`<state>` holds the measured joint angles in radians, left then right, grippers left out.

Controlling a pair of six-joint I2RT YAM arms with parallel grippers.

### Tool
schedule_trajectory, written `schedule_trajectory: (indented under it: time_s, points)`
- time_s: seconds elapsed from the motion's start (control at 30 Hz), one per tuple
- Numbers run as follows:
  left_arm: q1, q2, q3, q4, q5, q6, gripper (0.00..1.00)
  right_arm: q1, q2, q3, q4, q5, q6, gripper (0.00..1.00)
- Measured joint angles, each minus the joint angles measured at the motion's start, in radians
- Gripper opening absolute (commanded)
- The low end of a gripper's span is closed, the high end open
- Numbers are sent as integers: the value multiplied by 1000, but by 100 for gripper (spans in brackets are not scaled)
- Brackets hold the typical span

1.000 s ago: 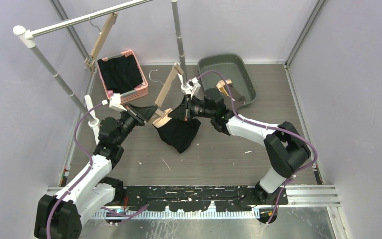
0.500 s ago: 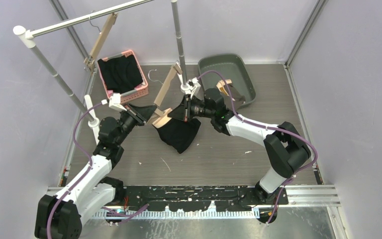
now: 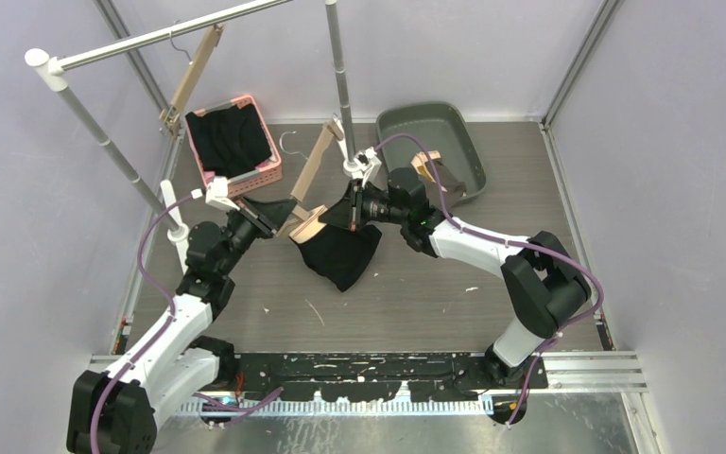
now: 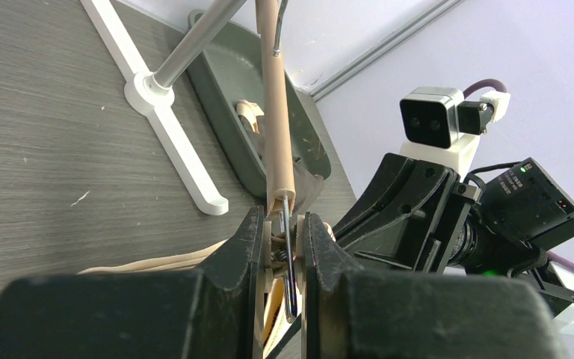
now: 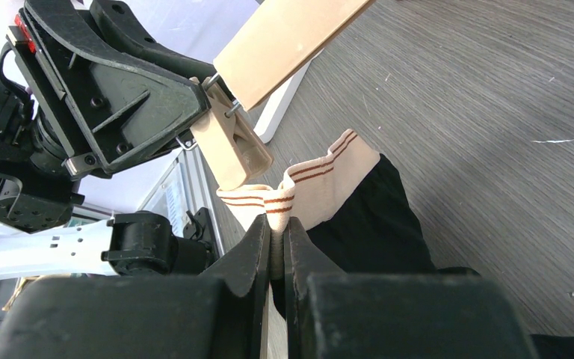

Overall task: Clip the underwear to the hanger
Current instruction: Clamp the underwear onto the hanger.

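Because the clip must open to take cloth, the left gripper is pinched tight on it at the hanger's low end, while the right gripper, closed on the underwear's waistband, holds it just beneath, above the table

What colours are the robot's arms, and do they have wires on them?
The left arm and right arm are white tubes with chunky black joints. A purple cable loops along each. The left tool and right tool have flat black fingers, and a white camera box sits on the wrist.
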<state>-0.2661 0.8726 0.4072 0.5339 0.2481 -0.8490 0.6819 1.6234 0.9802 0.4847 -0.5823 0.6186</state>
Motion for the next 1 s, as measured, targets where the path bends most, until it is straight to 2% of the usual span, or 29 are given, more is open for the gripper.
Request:
schedule_trajectory:
  time_s: [1.0]
  points:
    - [0,-20,-50,32,44,-1,0,0,1,15,0,0,-14,1]
